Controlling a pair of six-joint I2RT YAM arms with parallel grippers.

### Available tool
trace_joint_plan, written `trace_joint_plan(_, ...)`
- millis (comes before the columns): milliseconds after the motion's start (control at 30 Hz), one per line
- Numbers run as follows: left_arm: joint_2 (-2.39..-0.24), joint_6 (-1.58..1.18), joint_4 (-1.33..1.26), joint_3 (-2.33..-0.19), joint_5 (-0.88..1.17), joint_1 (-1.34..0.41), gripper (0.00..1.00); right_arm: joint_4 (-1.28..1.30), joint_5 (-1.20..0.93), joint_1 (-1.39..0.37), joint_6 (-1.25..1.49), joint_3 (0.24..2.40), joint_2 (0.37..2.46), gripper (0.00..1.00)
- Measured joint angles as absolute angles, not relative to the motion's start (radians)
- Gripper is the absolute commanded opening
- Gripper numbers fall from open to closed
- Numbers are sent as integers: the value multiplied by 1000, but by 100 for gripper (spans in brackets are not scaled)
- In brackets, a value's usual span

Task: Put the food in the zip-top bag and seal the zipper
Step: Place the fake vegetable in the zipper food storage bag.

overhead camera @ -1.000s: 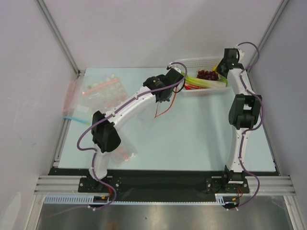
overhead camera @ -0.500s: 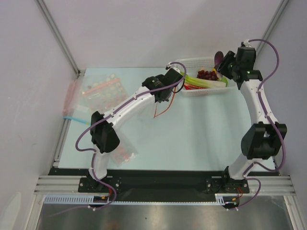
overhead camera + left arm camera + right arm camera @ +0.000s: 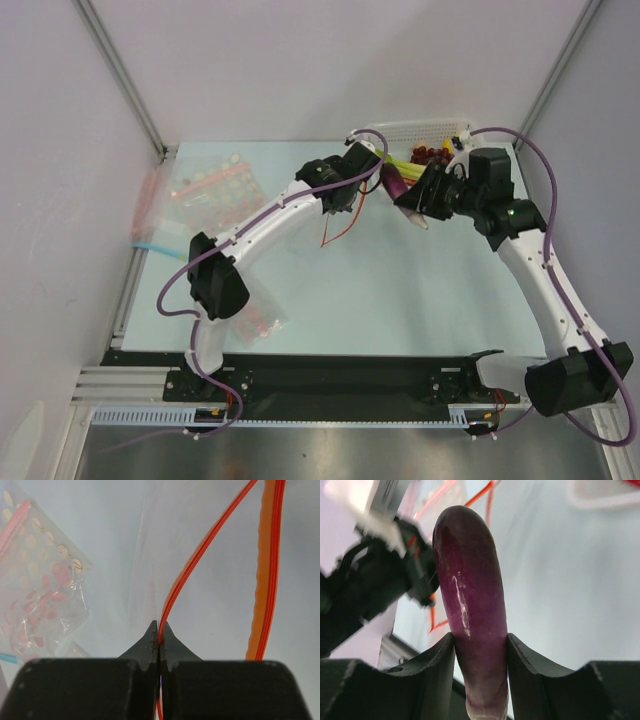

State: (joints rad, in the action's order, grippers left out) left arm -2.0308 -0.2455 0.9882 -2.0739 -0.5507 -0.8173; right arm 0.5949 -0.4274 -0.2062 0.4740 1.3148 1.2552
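Note:
My right gripper [image 3: 409, 201] is shut on a long glossy purple vegetable [image 3: 467, 570], gripped near its pale stem end and held in the air beside my left gripper [image 3: 350, 194]. My left gripper [image 3: 159, 630] is shut on the red-orange zipper [image 3: 200, 555] of the clear zip-top bag [image 3: 150, 570], which it holds up by the mouth. The zipper's other side [image 3: 267, 570] runs apart from it, so the mouth stands open. The dark grapes [image 3: 431, 154] and a bit of the green scallion [image 3: 400, 160] lie in the white basket [image 3: 420, 129].
Clear bags printed with pink-red dots [image 3: 215, 185] lie at the back left and also show in the left wrist view [image 3: 45, 590]. A bag with a blue strip [image 3: 150, 242] lies at the left edge. Another dotted bag [image 3: 262, 320] lies under my left arm.
My right arm has swung from the basket out to the left and higher, carrying the purple vegetable to beside my left gripper. My left arm has not moved.

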Motion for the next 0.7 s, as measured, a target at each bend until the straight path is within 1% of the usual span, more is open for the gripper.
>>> trace_joint_plan(133, -2025, -254, 987, -2074, -528, -818, 0, 605, -458, -289, 503, 1249, 1183, 28)
trace_joint_plan(233, -2018, -254, 987, -2074, -519, -822, 0, 609, -470, -330, 529, 1225, 1174, 28)
trace_joint_plan(533, -1942, -262, 950, -1991, -513, -854, 0, 609, -475, -352, 580, 1221, 1239, 25)
trace_joint_plan(700, -1885, -261, 904, -1927, -491, -878, 0, 608, -475, -358, 600, 1221, 1259, 25)
